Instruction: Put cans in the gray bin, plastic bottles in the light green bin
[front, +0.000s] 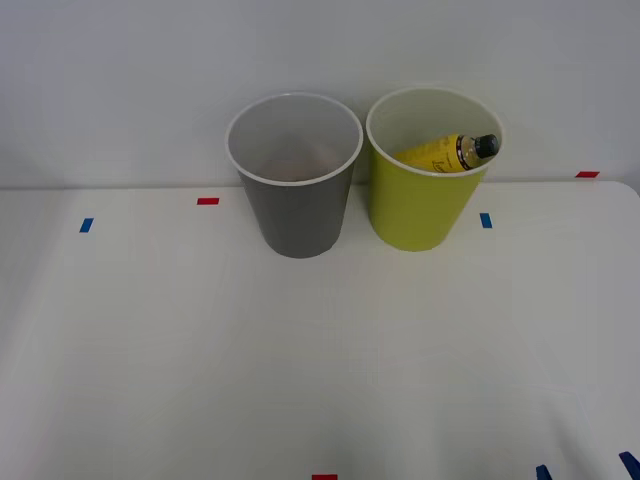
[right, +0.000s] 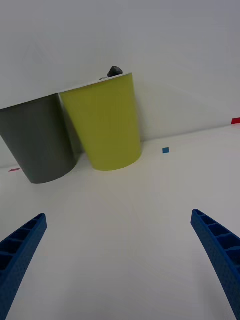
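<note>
The gray bin stands upright at the back of the white table, with the light green bin close beside it on the right. A yellow plastic bottle with a black cap lies tilted inside the light green bin, its cap resting near the rim. In the wrist view both bins, gray and light green, stand ahead, and the bottle's dark cap peeks over the rim. My right gripper is open and holds nothing; its tips sit at the table's near right corner. Cans are hidden; a faint brownish patch shows deep in the gray bin.
Small red and blue tape marks dot the table. A pale wall rises right behind the bins. Wide bare tabletop lies between my gripper and the bins.
</note>
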